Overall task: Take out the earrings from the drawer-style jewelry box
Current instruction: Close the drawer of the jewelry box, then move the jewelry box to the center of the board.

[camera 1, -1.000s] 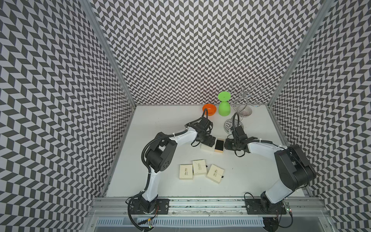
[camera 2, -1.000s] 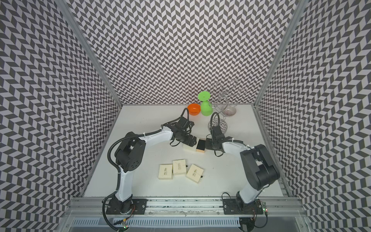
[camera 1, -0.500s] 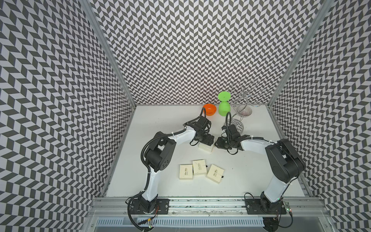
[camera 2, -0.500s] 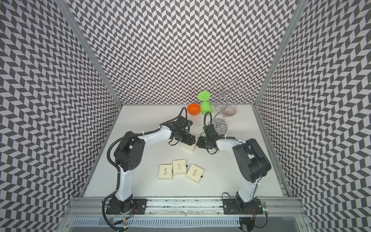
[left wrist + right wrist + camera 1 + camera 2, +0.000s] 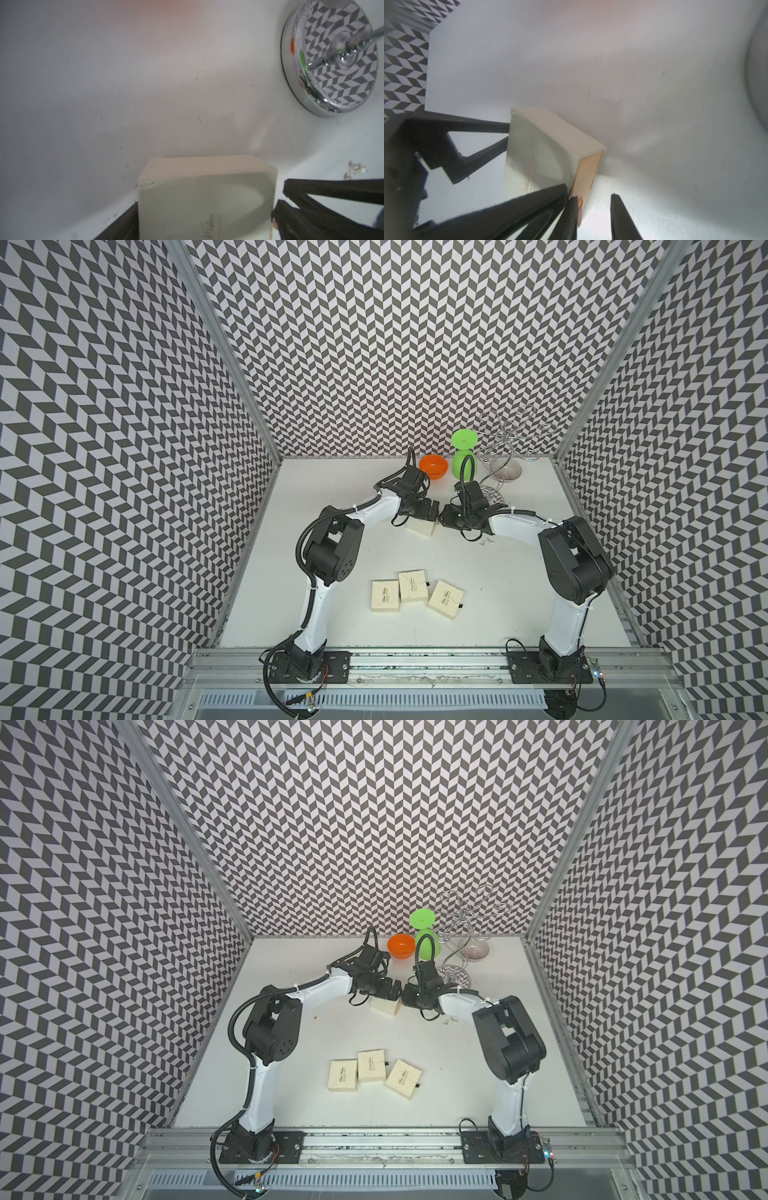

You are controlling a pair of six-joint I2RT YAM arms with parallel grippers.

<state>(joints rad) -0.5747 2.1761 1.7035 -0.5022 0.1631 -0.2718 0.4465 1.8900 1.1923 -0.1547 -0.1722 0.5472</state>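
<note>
Chevron-patterned walls [image 5: 374, 344], white surface [image 5: 374, 489]. Tiny silvery earrings [image 5: 484, 540] lie loose on it, already out. Left pincer [image 5: 426, 516] straddles cream drawer-style jewelry box [image 5: 420, 527], grip untellable, probably steadying; right pincer [image 5: 591, 199] parted at its tan end.

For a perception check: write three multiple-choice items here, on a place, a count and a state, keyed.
1. Earrings lie: A in the orange bowl; B loose on the table; C on the wire stand.
2. Cream jewelry boxes visible: A two; B three; C four.
3. Right gripper: A open; B shut on an earring; C unseen.
Key: B, they glint on bare table; C, three clustered, one apart; A, table shows between its fingers.
</note>
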